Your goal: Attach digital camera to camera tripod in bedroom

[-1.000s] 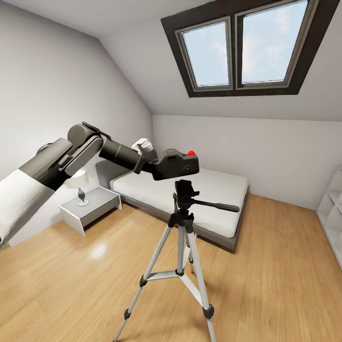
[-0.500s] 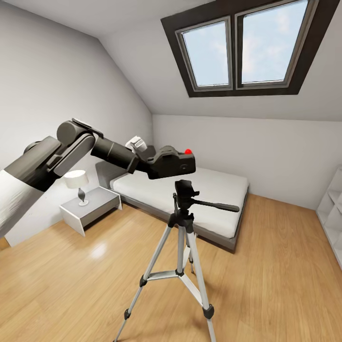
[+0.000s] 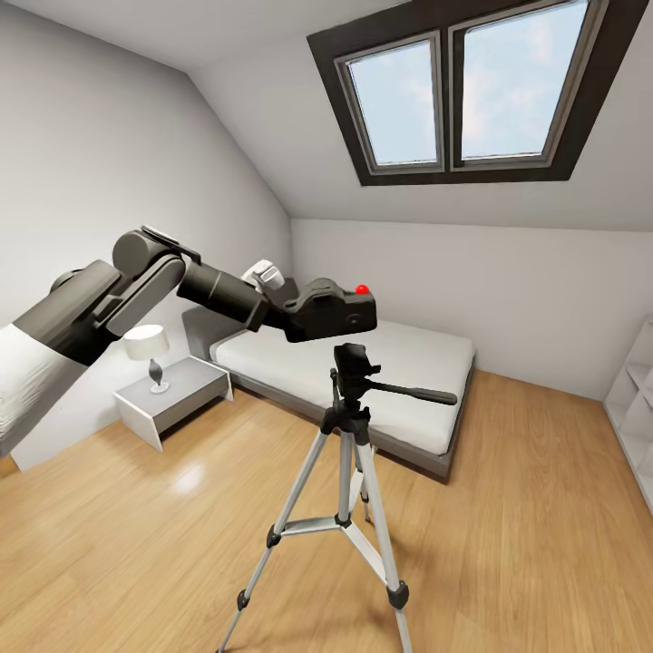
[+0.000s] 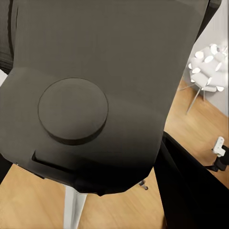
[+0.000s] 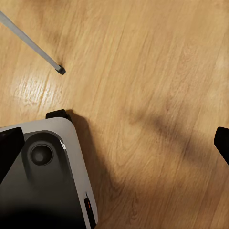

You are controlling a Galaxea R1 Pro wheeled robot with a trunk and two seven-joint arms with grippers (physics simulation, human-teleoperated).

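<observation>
The black digital camera (image 3: 334, 313), with a red button (image 3: 363, 289) on top, hangs just above the head of the camera tripod (image 3: 353, 365). It sits slightly left of the head's centre. My left gripper (image 3: 297, 314) is shut on the camera's left side, the arm reaching in from the left. The tripod stands on silver legs (image 3: 292, 503), with its black pan handle (image 3: 419, 394) pointing right. In the left wrist view the dark camera body (image 4: 95, 90) is close up, with a silver tripod leg (image 4: 74, 210) behind it. My right gripper (image 5: 116, 143) is open over the wood floor.
A grey low bed (image 3: 390, 381) lies behind the tripod. A grey nightstand (image 3: 172, 399) with a white lamp (image 3: 148, 349) stands by the left wall, and white shelves (image 3: 635, 408) at the right. A tripod foot (image 5: 59, 70) and my grey base (image 5: 43, 176) show below the right gripper.
The left arm's elbow shifted left and up. The camera moved slightly left and up, then a little back right, staying just above the tripod head.
</observation>
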